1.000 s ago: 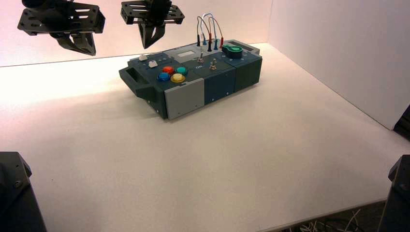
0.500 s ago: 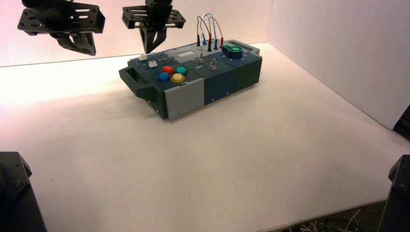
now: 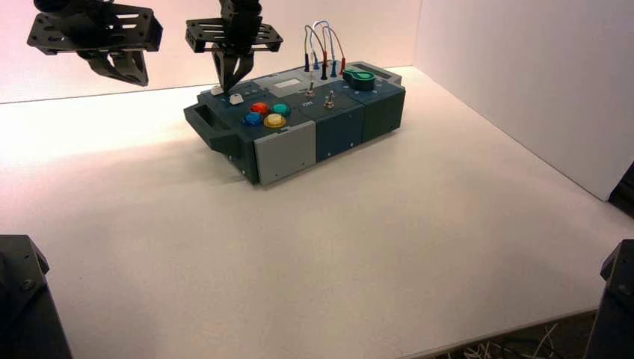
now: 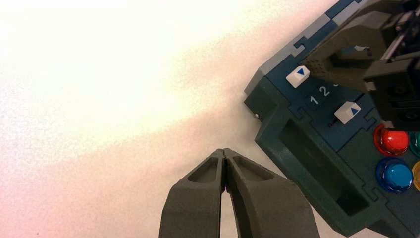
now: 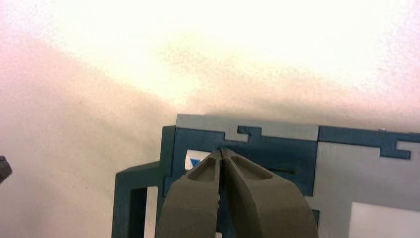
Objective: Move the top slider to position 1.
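Fingers pressed together, right gripper (image 5: 223,151) beside top slider (image 5: 196,158) | likely light, stiff-tracked, slick | push low on its flank, no pinch | left gripper (image 4: 224,151) closed, parked off box (image 4: 272,130)

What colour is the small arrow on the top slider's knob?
Blue, on the white knob of the top slider; it shows best in the left wrist view.
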`<state>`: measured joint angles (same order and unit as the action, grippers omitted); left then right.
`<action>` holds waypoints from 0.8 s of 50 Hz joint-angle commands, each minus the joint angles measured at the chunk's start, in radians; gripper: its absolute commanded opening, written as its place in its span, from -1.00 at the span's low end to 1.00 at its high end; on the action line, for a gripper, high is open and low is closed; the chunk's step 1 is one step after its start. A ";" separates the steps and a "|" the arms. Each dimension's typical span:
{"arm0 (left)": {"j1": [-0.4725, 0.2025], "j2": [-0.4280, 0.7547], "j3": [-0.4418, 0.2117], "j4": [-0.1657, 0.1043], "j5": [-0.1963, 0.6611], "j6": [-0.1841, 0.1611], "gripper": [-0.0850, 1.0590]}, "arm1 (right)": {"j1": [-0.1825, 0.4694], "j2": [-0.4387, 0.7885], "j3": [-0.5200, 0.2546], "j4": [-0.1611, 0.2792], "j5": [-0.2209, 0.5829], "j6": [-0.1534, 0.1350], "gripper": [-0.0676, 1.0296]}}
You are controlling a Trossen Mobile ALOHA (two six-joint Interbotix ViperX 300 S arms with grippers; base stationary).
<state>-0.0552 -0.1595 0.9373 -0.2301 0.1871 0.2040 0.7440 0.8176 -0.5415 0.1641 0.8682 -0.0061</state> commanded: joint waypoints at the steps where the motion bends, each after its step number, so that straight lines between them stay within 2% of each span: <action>1: 0.008 -0.023 -0.011 0.002 -0.009 0.003 -0.91 | 0.020 -0.012 -0.077 0.006 0.021 0.005 -0.92; 10: 0.012 -0.023 -0.011 0.002 -0.009 0.003 -0.91 | 0.026 0.014 -0.123 0.005 0.049 0.005 -0.92; 21: 0.018 -0.023 -0.011 0.002 -0.009 0.003 -0.91 | 0.017 -0.005 -0.123 -0.026 0.052 0.014 -0.92; 28: 0.020 -0.023 -0.011 0.002 -0.009 0.003 -0.91 | 0.011 -0.034 -0.107 -0.052 0.055 0.020 -0.92; 40: 0.020 -0.023 -0.011 0.000 -0.009 0.003 -0.91 | 0.003 -0.087 -0.040 -0.051 0.017 0.021 -0.92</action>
<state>-0.0445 -0.1595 0.9373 -0.2301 0.1856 0.2056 0.7486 0.8222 -0.5875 0.1120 0.9081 0.0077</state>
